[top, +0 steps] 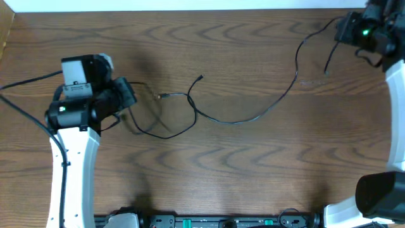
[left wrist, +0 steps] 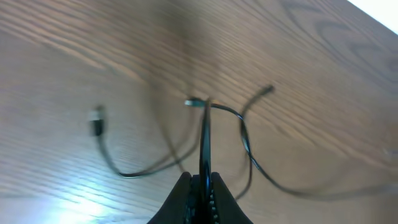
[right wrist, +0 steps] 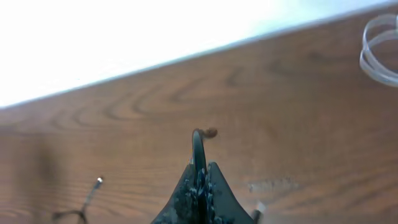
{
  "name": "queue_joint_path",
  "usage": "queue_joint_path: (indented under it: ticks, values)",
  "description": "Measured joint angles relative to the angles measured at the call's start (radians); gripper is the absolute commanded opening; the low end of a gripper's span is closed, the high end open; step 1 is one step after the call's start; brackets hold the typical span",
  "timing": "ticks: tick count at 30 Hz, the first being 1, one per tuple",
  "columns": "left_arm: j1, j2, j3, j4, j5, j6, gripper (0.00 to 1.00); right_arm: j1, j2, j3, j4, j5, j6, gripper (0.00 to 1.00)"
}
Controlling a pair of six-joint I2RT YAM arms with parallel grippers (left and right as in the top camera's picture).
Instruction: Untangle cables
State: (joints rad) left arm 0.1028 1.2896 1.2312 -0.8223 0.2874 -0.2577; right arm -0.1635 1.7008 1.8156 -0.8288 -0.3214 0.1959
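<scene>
My left claw (left wrist: pixel 201 178) and right claw (right wrist: pixel 200 172) each pinched thin black cord (left wrist: pixel 204 134), well apart, to draw its loops open.

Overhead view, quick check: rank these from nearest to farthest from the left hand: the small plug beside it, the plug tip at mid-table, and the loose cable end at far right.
1. The small plug, just right of the left hand.
2. The plug tip, mid-table, slightly farther back.
3. The loose cable end, far right, clearly farthest.
</scene>
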Motion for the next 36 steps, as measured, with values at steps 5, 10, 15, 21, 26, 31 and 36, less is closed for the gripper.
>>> queue_joint_path:
  ticks: [5,10,15,21,26,31,36]
  values:
    - [-0.022,0.005,0.000,-0.005,0.009,0.000,0.08,-0.105,-0.004,0.225,-0.018,-0.121,0.027,0.01]
    - [-0.022,0.032,0.000,-0.005,-0.064,0.000,0.08,-0.245,-0.061,0.394,-0.084,-0.170,0.083,0.01]
    - [-0.022,0.090,0.000,0.007,-0.251,-0.048,0.07,-0.385,-0.140,0.454,-0.096,-0.182,0.108,0.01]
    - [-0.021,0.202,0.000,0.031,-0.499,-0.179,0.07,-0.461,-0.174,0.461,-0.128,-0.153,0.111,0.01]
    - [-0.020,0.251,0.000,0.068,-0.587,-0.211,0.07,-0.461,-0.156,0.461,-0.137,-0.137,0.110,0.01]
    - [0.009,0.275,0.000,0.168,-0.645,-0.217,0.08,-0.461,-0.150,0.461,-0.144,-0.122,0.108,0.01]
    - [0.009,0.276,0.000,0.175,-0.586,-0.199,0.08,-0.460,-0.145,0.461,-0.131,-0.089,0.107,0.01]
